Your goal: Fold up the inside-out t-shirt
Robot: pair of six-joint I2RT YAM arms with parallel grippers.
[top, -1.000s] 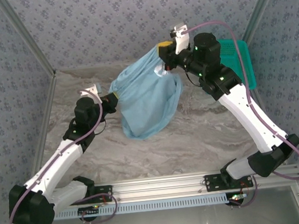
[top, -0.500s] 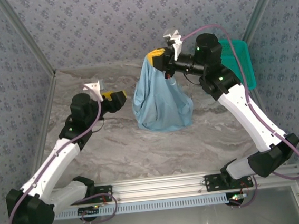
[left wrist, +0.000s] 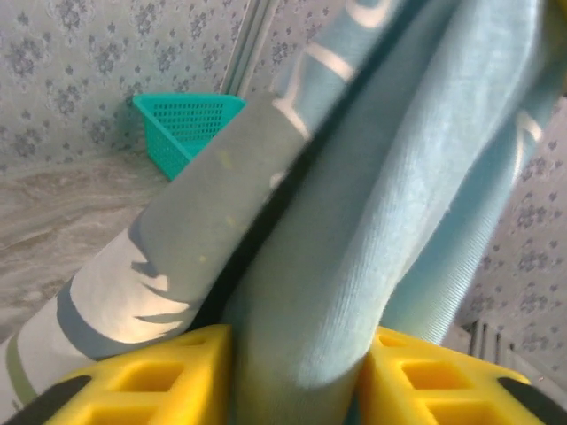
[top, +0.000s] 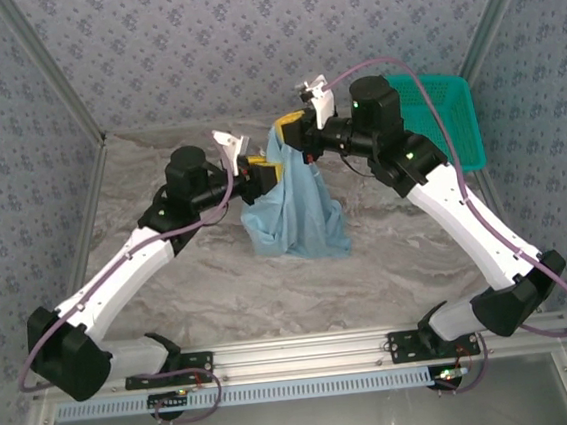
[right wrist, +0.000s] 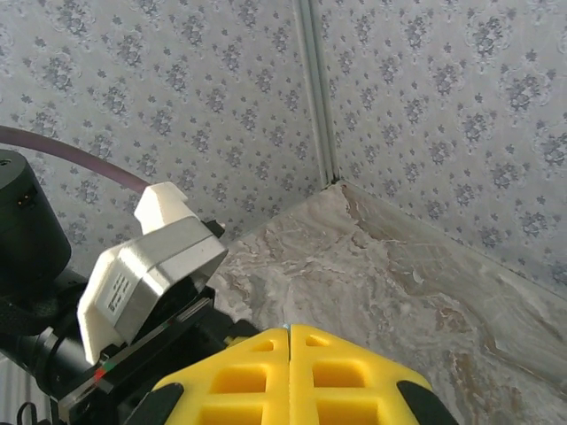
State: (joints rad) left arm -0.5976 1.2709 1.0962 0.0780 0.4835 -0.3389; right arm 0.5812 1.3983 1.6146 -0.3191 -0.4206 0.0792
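CHANGE: left gripper [top: 264, 171], swung in from 9 o'clock, now pinches the soft light-blue cloth t-shirt [top: 298, 211] | HOLD: right gripper [top: 289, 130] clamped tight on its top, toward 12 o'clock; lower end rests on marbled table [top: 388, 253] | MEANS: likely ready for two-handed spreading.

soft matt cloth t-shirt [top: 298, 211]

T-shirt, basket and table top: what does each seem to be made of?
T-shirt: soft knit cloth, matte light blue; fine ribbed weave shows up close, and it hangs in loose folds. Basket: likely rigid plastic, teal, with a moulded grid of small holes. Table top: grey-white veined marble look, matte; whether stone or a printed sheet cannot be told.
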